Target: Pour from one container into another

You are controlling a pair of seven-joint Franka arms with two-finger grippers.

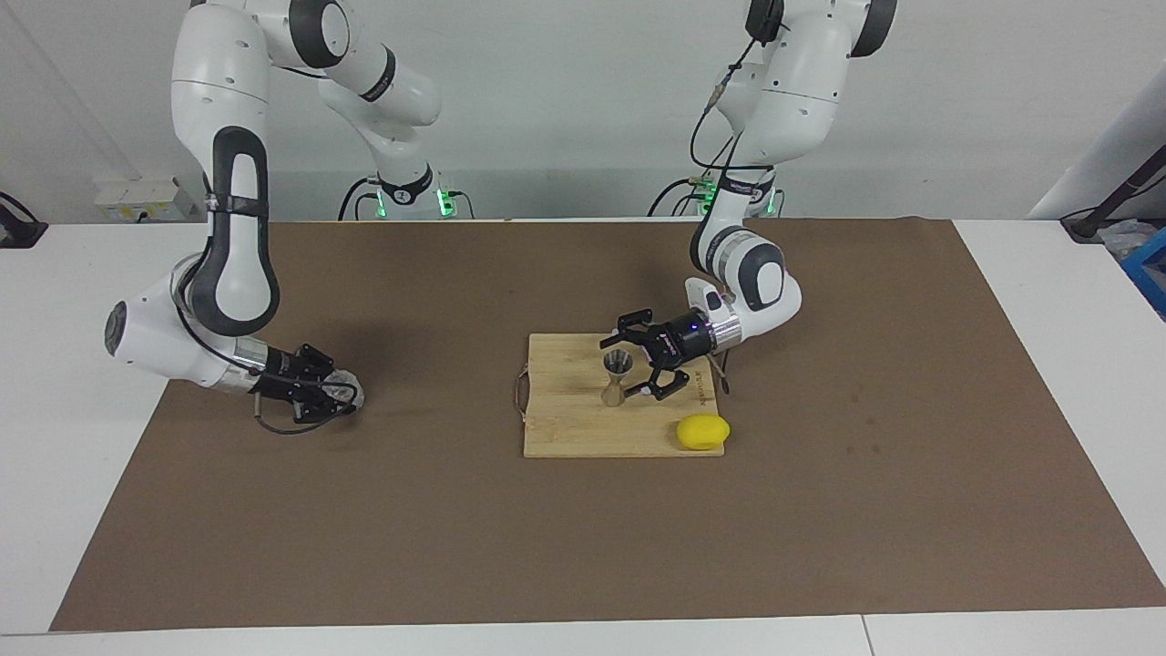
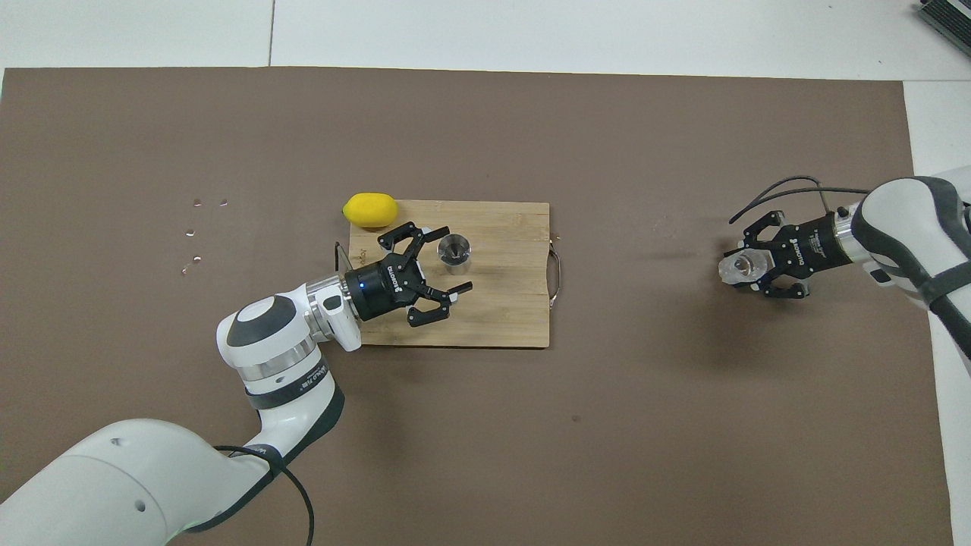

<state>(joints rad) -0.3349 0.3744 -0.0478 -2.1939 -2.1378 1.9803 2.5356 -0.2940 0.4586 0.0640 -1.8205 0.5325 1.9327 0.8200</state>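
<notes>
The right gripper point(image 1: 339, 394) clamped the clear glass cup point(image 2: 740, 268) on the mat, while the left gripper point(image 1: 635, 367) stood wide open around the upright jigger point(image 1: 617, 378).

Shiny metal jigger point(image 1: 617, 378), clear glass cup point(image 2: 740, 268), matt wooden board point(image 1: 583, 428)

Even, bright, diffuse light from above. Soft shadows fall on the brown mat point(image 1: 583, 510) beneath each arm, at about 9 o'clock and centre in the facing view. Faint glare marks the white arm shells. Both views are sharp throughout, with no visible edge distortion.
</notes>
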